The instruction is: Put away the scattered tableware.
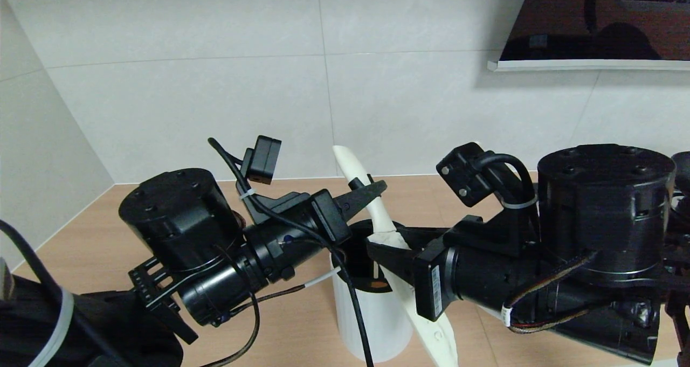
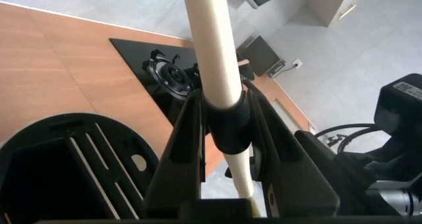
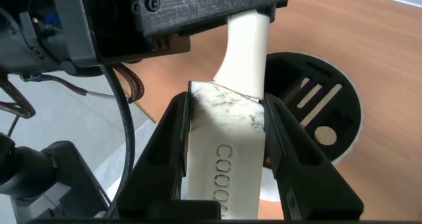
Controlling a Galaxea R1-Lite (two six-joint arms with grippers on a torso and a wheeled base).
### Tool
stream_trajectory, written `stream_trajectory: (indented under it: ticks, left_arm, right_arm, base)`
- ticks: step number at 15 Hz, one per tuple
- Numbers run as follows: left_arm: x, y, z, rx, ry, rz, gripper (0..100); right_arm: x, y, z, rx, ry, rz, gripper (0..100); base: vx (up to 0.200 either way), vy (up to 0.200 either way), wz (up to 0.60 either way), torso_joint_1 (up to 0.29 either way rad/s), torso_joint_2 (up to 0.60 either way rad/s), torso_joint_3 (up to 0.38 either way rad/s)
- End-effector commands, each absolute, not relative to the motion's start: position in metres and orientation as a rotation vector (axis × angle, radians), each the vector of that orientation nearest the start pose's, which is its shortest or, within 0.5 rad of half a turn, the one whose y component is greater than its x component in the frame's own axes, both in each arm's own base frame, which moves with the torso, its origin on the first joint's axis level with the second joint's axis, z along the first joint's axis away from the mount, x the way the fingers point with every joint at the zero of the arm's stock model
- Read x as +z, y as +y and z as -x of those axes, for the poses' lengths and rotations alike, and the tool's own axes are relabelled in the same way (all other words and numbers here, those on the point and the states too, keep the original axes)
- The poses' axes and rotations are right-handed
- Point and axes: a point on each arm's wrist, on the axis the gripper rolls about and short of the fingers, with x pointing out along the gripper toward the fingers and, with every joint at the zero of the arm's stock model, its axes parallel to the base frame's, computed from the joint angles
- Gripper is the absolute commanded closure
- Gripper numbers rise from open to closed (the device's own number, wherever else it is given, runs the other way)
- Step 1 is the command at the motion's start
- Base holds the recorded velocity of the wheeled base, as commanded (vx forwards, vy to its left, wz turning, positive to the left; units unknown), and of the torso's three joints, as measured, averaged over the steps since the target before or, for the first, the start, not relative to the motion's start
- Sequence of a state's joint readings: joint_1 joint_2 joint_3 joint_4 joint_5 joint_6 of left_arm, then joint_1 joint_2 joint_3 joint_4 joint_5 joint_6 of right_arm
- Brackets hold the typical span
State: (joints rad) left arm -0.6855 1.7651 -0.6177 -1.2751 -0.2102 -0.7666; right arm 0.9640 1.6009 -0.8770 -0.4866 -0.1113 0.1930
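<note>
Head view shows us both grippers at one cream utensil (image 1: 353, 167). The left gripper (image 1: 372, 186) pinches its slim handle and the right gripper (image 1: 385, 243) opens around the broader lower part. It hangs tilted by the white holder (image 1: 377, 324) (black slotted top), not yet in a slot. We judge this piece is unstowed. We cannot tell what other tableware remains.

Cream utensil (image 1: 351, 167), its broad end flecked with dark scuffs. Left gripper (image 1: 372, 189) and right gripper (image 1: 388, 243) are matt black. White holder (image 1: 383, 329) has a black lid (image 3: 297, 69) cut by pale slots. Light-brown wood-grain counter (image 1: 97, 232); pale grey tiled wall (image 1: 215, 87) with thin grout lines; black hob (image 2: 168, 72).
</note>
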Motion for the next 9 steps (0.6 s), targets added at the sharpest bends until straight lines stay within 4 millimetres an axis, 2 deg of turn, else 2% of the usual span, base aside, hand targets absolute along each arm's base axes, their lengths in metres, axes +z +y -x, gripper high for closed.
stream_trajectory:
  ticks: [1, 2, 9]
  left_arm:
    - [0.181, -0.193, -0.228, -0.903, 0.214, 0.746, 100]
    - [0.180, -0.192, -0.229, -0.901, 0.214, 0.746, 100]
    - [0.198, -0.181, -0.228, -0.890, 0.138, 0.714, 100]
  right_arm:
    - [0.216, 0.237, -0.168, 0.822, 0.294, -0.054, 100]
    - [0.216, 0.237, -0.168, 0.820, 0.295, -0.053, 0]
    - [0.231, 0.219, -0.170, 0.789, 0.249, -0.083, 0]
  base:
    - [0.000, 0.000, 0.00, 0.000, 0.00, 0.000]
    - [0.000, 0.000, 0.00, 0.000, 0.00, 0.000]
    - [0.000, 0.000, 0.00, 0.000, 0.00, 0.000]
